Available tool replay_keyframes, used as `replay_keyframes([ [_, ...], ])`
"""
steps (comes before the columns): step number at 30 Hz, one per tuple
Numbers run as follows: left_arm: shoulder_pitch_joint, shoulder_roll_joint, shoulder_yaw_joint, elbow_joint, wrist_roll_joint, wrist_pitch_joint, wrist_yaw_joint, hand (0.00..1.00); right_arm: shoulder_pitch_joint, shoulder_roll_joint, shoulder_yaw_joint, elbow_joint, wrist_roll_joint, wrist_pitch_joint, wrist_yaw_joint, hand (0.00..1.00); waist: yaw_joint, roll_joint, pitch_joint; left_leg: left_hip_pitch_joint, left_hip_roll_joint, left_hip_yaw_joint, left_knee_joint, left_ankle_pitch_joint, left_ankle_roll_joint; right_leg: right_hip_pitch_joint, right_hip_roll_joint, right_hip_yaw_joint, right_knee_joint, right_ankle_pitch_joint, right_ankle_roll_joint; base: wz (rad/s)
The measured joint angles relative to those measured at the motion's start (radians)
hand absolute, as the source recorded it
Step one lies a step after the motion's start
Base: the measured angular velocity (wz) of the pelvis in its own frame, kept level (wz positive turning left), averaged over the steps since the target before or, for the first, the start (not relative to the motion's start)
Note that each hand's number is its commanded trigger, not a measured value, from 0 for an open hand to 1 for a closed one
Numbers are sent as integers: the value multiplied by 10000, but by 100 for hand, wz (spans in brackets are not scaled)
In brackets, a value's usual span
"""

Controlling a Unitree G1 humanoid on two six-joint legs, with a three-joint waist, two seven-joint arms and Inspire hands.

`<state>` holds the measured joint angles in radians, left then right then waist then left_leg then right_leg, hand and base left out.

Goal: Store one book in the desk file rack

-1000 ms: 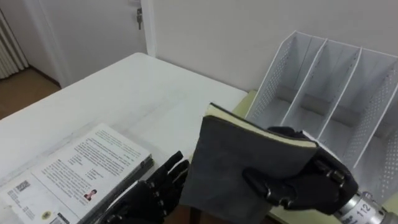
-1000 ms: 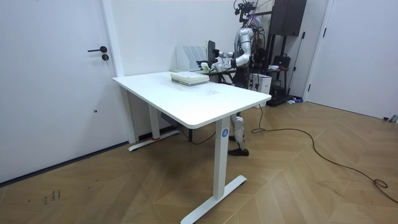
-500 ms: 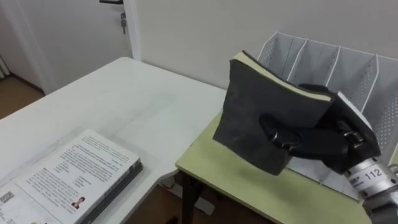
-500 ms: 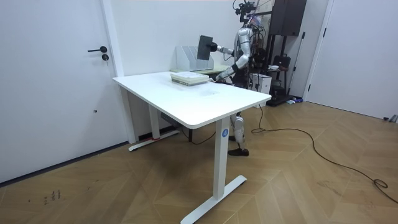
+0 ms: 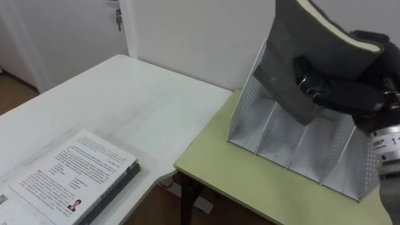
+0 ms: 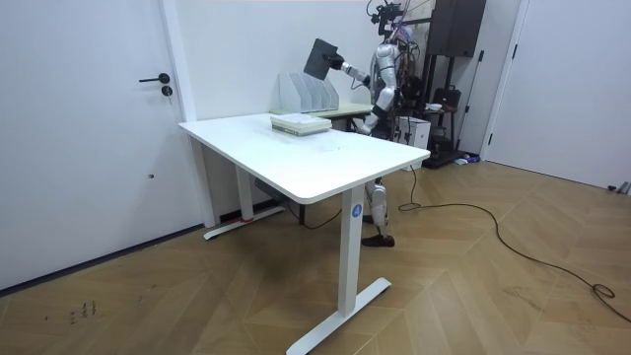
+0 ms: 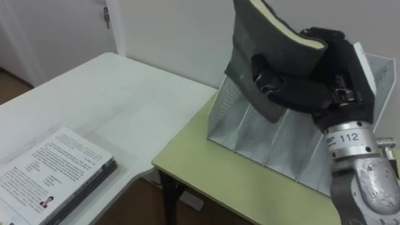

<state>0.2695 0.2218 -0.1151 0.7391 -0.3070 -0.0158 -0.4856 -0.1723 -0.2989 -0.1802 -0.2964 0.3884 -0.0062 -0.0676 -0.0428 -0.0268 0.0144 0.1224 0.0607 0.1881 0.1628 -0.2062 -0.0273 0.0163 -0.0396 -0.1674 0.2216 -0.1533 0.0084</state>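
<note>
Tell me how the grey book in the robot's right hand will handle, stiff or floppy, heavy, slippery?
The grey book probably flexes somewhat: its cover and page edge bow where the right hand pinches it. It seems fairly light, since one hand holds it above the file rack. Its matte-looking cover likely resists slipping.

— What sort of room are you in?
— An office, you'd say: a white desk [image 6: 296, 158] on wood flooring [image 6: 473, 286], plain white walls [image 6: 246, 39], a closed door [image 6: 89, 148] with a lever handle [image 6: 155, 79].
— And close up?
— Your file rack [image 5: 281, 140] on a small green table [image 5: 231, 181], printed booklets [image 5: 72, 178] stacked on the desk.
</note>
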Motion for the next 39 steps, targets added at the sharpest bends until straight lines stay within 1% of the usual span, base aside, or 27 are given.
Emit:
replay_keyframes([
  [2, 13, -19, 64, 416, 62, -90, 225, 0, -190, -6, -1, 0, -46, -68, -502, 100, 82, 23, -23, -44, 0, 0, 0, 0, 0, -27, 0, -13, -6, 0, 0, 0],
  [3, 11, -80, 225, 708, 78, -136, 362, 0, -281, -16, -3, 0, -129, -150, -764, 100, 139, 25, -27, -45, 1, -9, 0, 1, 0, -28, 5, -12, -6, 0, -1, 0],
  [5, 12, -123, 378, 1121, 80, -196, 549, 0, -359, -28, -2, 1, -286, -255, -1159, 100, 214, 23, -67, -40, 6, -19, 0, 1, 1, -13, 7, -23, -3, 1, -2, 2],
  [6, 13, -126, 384, 1331, 80, -213, 703, 0, -412, -32, 2, 0, -483, -296, -1390, 100, 234, 27, -73, -28, 5, -19, 0, 1, 1, 5, 6, -31, -3, 1, -1, 4],
  [9, 0, -165, 484, 1929, 66, -357, 906, 0, -479, -30, 2, 1, -949, -316, -1926, 100, 266, -4, -90, -40, 7, -17, -3, 2, 2, 20, 5, -66, -6, 0, -1, 6],
  [11, 85, -307, 764, 2049, 55, -401, 909, 0, -480, -29, -13, 1, -1442, -321, -2359, 100, 304, -25, -101, -45, 6, -16, -3, 1, 2, 10, 4, -53, -8, 0, -1, 0],
  [12, 90, -336, 865, 2171, 29, -478, 904, 0, -481, -29, -22, 0, -1573, -321, -2650, 100, 335, -50, -120, -46, 6, -15, -3, 2, 2, 12, 5, -55, -9, 0, 0, 0],
  [15, 100, -364, 1172, 2388, 27, -584, 918, 0, -483, -30, -285, 0, -1539, -378, -3399, 100, 483, -132, -183, -27, 9, -6, -3, 1, 2, 24, 21, -20, -26, 0, 0, -1],
  [17, 99, -436, 1355, 2597, -94, -653, 952, 0, -542, -29, -469, 1, -1549, -379, -3749, 100, 525, -153, -196, 36, 8, -1, -16, 1, 2, 78, 20, -21, -24, 0, 0, 0],
  [19, 97, -522, 1543, 2823, -173, -730, 1035, 0, -635, -28, -610, 2, -1579, -398, -4041, 100, 524, -161, -189, 93, 8, -1, -32, 1, 1, 133, 24, -23, -27, -1, 2, 0],
  [21, 82, -576, 1726, 2984, -175, -799, 1059, 0, -647, -29, -822, 2, -1633, -501, -4353, 100, 529, -179, -173, 114, 10, -1, -32, 1, 1, 176, 26, -46, -43, -4, 6, 4],
  [25, 71, -574, 1746, 3103, -351, -816, 1189, 0, -645, -29, -875, 16, -1657, -589, -4793, 100, 528, -203, -145, 136, 10, 2, -40, 0, 1, 190, 43, 0, -62, -6, 8, -2],
  [29, 36, -575, 1812, 3379, -423, -985, 1300, 0, -644, -28, -903, 72, -1698, -658, -5154, 100, 512, -211, -140, 139, 16, -4, -93, 0, 1, 207, 62, 3, -118, -4, 7, 0],
  [35, 11, -576, 1900, 3530, -574, -989, 1339, 0, -645, -29, -1018, 92, -1698, -890, -5619, 100, 508, -212, -122, 115, 22, -4, -119, -2, 0, 194, 72, -8, -145, -5, 7, 0],
  [39, 5, -576, 1903, 3536, -573, -982, 1519, 0, -643, -26, -1079, 117, -1709, -901, -5758, 100, 511, -206, -112, 102, 22, -3, -125, -2, -2, 192, 71, -24, -166, -6, 8, 0],
])
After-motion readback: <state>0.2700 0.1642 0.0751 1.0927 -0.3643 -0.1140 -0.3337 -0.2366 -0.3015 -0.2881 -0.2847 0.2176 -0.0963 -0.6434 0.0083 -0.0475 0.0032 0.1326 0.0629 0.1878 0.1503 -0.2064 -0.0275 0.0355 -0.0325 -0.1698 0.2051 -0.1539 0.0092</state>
